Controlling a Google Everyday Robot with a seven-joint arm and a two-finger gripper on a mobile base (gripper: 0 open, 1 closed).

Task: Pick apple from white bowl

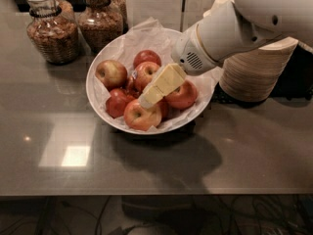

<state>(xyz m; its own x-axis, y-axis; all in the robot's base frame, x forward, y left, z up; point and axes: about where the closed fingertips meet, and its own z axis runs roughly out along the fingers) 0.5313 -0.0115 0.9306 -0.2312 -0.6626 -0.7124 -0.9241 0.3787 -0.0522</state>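
The white bowl [100,89], lined with crumpled white paper, sits mid-table and holds several red apples. The apple [146,74], red with a yellow blush and a small blue-and-white sticker on its left side, lies near the bowl's middle. My gripper [146,101], yellow, hangs over the bowl and points down-left. Its tip is over the front apples, just in front of and to the right of the apple. It holds no apple. A paler apple [111,73] lies at the bowl's left.
Two glass jars of granola [51,33] [100,21] stand behind the bowl at the left. A stack of tan disposable bowls [254,72] stands right of the bowl, under my arm. The grey table's front edge runs along the bottom.
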